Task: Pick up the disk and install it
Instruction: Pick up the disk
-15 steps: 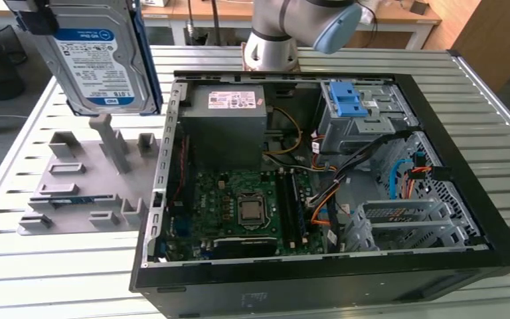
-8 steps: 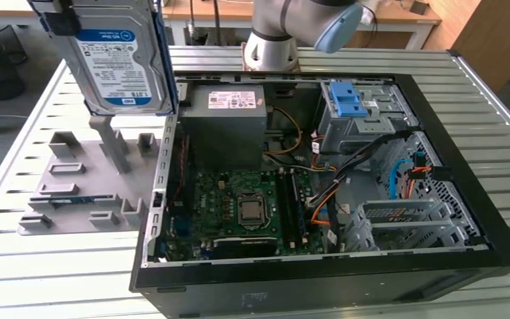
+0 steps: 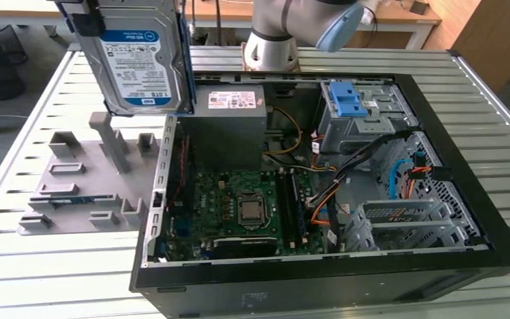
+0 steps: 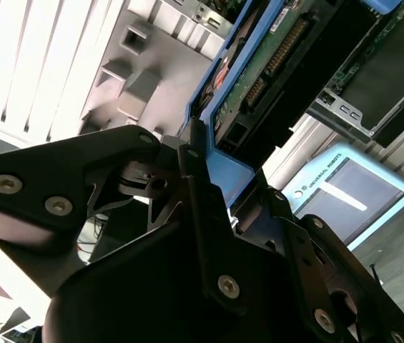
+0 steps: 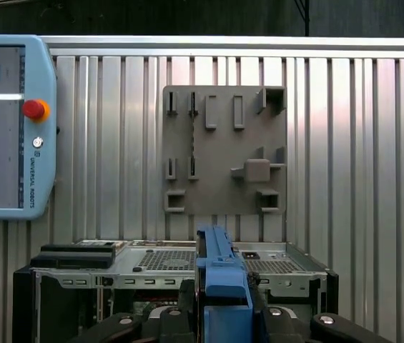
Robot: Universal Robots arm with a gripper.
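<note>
A: Disk [image 3: 140, 53] location?
B: It hangs above the desk [image 3: 60, 279], over the grey plate [image 3: 78, 174] beside the open computer case [image 3: 326, 287], toward the desk edge at the exterior view's left.
A: And the pincer [image 4: 202, 161]?
B: It is clamped on the disk's blue frame.

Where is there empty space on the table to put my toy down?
In the exterior view the table is bare at lower left, between the grey holder plate and the table's edge, and in the strip right of the computer case. Inside the case is crowded with cables and the circuit board.
</note>
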